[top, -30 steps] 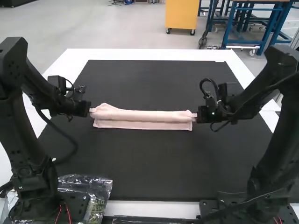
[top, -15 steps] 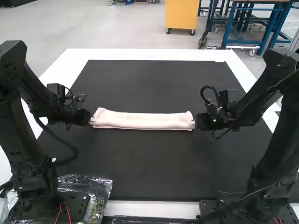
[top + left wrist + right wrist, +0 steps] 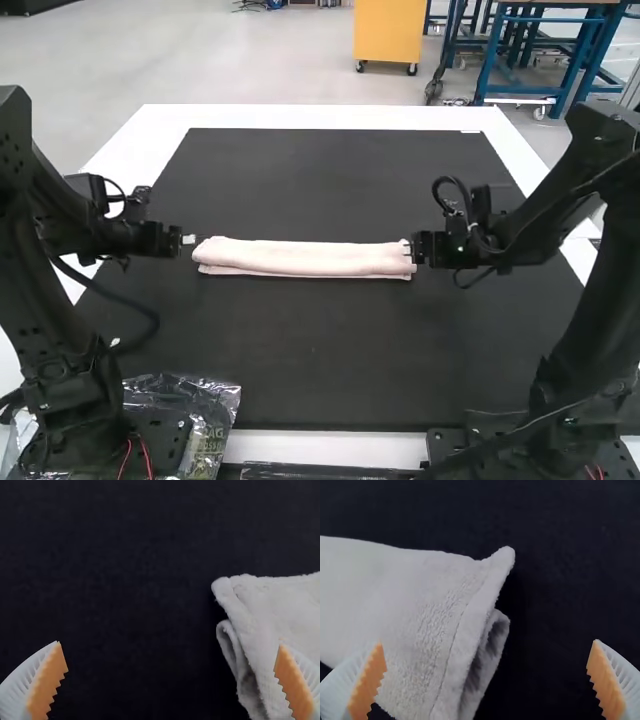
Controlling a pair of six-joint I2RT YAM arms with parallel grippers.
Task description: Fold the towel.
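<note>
Far left, clear plastic packaging (image 3: pixel 205 410) by the left arm's base. Left gripper (image 3: pixel 189 239): white ribbed fingers, orange pads (image 3: pixel 47 682), spread wide, nothing pinched; tips sit just off the towel's left end, small gap. In its wrist view one finger overlaps the towel end, the other is over dark mat (image 3: pixel 320 350). Middle: pink towel (image 3: pixel 305 258), flat on the mat, folded to a long narrow strip, layers showing at both short ends and a lower layer peeking out along the long edge nearer the arm bases. Long axis runs side to side, straight from one gripper to the other, so each claw faces a short end. That's the relation that counts: strip lies in line between them, not across. Right gripper (image 3: pixel 413 248): fingers also spread wide, not clamped on cloth; it's at the towel's right end, nearer than the left one is to its end; touching or just beside, can't tell. Lengthwise folding looks done, probably at the letting-go step. If a shorter bundle is wanted, next fold likely goes end over end along the long axis; right arm is better placed to start. Risk: grabbing only the top layer, or a finger dragging the end askew on the way out.
</note>
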